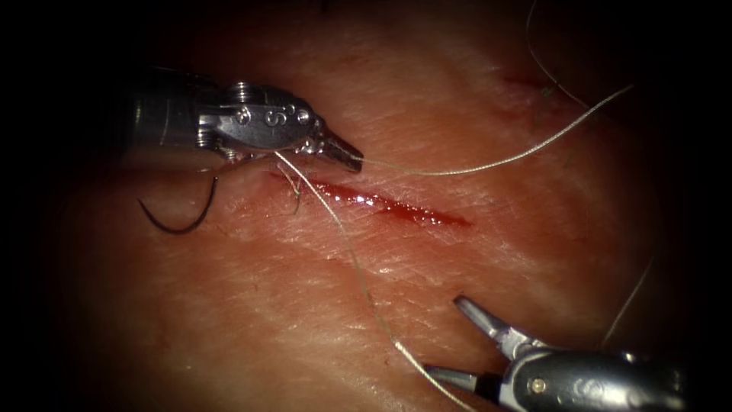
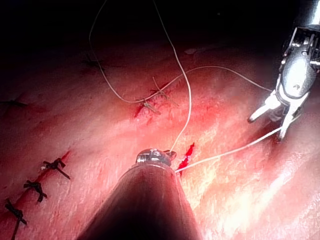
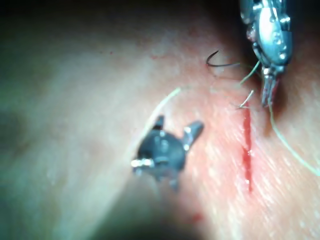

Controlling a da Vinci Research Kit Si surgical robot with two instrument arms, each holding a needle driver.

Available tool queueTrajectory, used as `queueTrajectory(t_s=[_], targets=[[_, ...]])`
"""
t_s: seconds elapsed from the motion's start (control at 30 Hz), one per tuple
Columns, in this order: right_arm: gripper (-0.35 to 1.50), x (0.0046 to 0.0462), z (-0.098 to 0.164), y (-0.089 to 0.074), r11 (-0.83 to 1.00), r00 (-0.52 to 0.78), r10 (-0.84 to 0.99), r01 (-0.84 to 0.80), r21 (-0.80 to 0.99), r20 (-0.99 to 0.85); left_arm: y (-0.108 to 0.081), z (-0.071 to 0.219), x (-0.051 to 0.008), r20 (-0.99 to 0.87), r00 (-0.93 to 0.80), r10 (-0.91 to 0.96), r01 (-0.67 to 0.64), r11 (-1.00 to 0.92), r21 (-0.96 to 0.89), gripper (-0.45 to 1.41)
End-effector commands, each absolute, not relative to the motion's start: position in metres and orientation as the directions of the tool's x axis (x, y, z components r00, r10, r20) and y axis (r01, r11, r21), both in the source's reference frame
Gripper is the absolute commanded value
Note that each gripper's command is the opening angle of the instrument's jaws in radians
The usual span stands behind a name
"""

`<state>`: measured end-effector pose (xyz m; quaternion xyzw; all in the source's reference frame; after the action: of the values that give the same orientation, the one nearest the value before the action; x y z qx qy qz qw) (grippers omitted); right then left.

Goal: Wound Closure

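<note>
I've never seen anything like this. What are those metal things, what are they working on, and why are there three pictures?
This is a surgical practice robot with two thin arms, each ending in a tiny pair of jaws. One camera looks down on the work; the other two ride on the arms.

The pinkish surface is the tissue, with a red cut being stitched. The left tool has its jaws shut on the pale thread, which also trails down across the cut. The right tool holds nothing; its jaws are open beside the thread. The dark curved needle lies loose on the tissue, left of the cut, held by neither tool. The left arm's camera also shows older dark stitches.
</note>
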<state>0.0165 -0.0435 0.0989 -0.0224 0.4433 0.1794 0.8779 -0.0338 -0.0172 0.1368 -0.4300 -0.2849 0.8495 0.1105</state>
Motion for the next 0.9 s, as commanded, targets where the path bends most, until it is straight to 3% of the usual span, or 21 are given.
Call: queueTrajectory(t_s=[0.03,0.07,0.1,0.17,0.2,0.23,0.53,0.9], targets=[[1.26,0.017,0.1,-0.045,0.939,0.554,0.291,-0.322,0.122,-0.78,-0.017,0.138,-0.0349,-0.668,-0.603,0.436,0.053,-0.814,-0.579,-0.45],[1.26,0.017,0.1,-0.045,0.94,0.556,0.289,-0.319,0.121,-0.78,-0.017,0.139,-0.0356,-0.669,-0.598,0.441,0.05,-0.813,-0.58,-0.45],[1.26,0.017,0.1,-0.046,0.942,0.559,0.287,-0.315,0.121,-0.778,-0.017,0.14,-0.0371,-0.668,-0.587,0.457,0.033,-0.811,-0.584,-0.32],[1.25,0.017,0.1,-0.046,0.942,0.559,0.286,-0.314,0.121,-0.778,-0.016,0.141,-0.0385,-0.658,-0.561,0.503,-0.019,-0.802,-0.597,0.59],[1.25,0.017,0.1,-0.046,0.941,0.559,0.287,-0.315,0.121,-0.778,-0.015,0.141,-0.0392,-0.637,-0.531,0.559,-0.101,-0.788,-0.607,1.16],[1.25,0.017,0.1,-0.045,0.941,0.559,0.288,-0.315,0.121,-0.777,-0.014,0.141,-0.0392,-0.638,-0.518,0.57,-0.125,-0.788,-0.602,1.24],[1.25,0.0177,0.101,-0.046,0.942,0.56,0.286,-0.315,0.12,-0.778,-0.01,0.137,-0.0327,-0.634,-0.476,0.609,-0.162,-0.769,-0.618,1.28],[1.25,0.0181,0.102,-0.047,0.952,0.591,0.281,-0.271,0.142,-0.756,-0.014,0.131,-0.019,-0.679,-0.502,0.536,-0.136,-0.824,-0.55,1.26]])
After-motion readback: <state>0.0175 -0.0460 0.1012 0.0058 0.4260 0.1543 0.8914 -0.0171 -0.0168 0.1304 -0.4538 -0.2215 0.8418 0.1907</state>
